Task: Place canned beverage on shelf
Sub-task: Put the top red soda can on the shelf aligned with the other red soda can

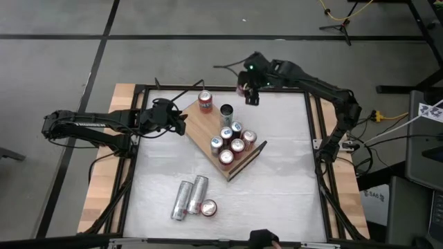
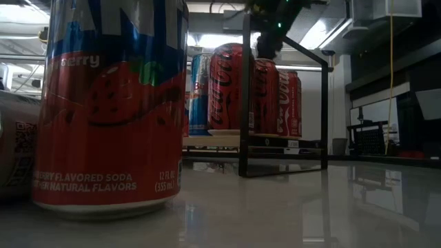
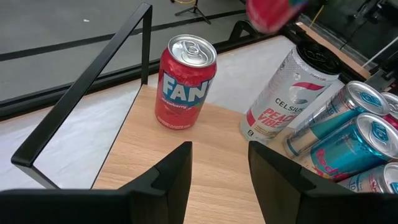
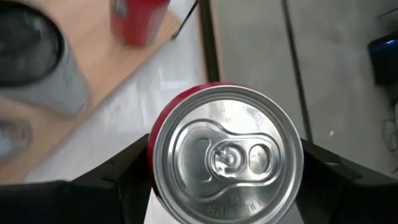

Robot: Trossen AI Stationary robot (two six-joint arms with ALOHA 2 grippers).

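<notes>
Step in hand: carry. I have a red can (image 4: 225, 155) clamped in the right claw (image 1: 246, 88), held top-up, and I judge it to be on its way to the shelf (image 1: 201, 124).
Right claw: at about 12 o'clock of the tabletop (image 1: 166, 180), close to the far edge; its fingers sit against both sides of the can in its wrist view.
Can held: over white tabletop, just off the shelf's far corner, not yet above the wood.
Shelf: lies slantwise in the tabletop's middle, running from 11 o'clock towards 5 o'clock, black wire rails at its ends.
Stock on shelf: a red Fanta can (image 3: 185, 83) alone near the 11 o'clock end; a tall Celsius can (image 3: 287, 93) beside it; a tight cluster of cans (image 1: 230, 142) towards the 5 o'clock end.
Free room: bare wood between the Fanta can and the left-hand rail, and in front of it.
Left claw: (image 1: 176, 119) at 9 o'clock, hovering over the shelf's 11 o'clock end, fingers apart, holding nothing.
Awaiting stock: three cans (image 1: 194, 199) at 6 o'clock, two lying flat, one standing.
Next move, my judgement: bring the can towards 8 o'clock over bare wood, lower it upright clear of the Fanta can and rail, then part the fingers.
</notes>
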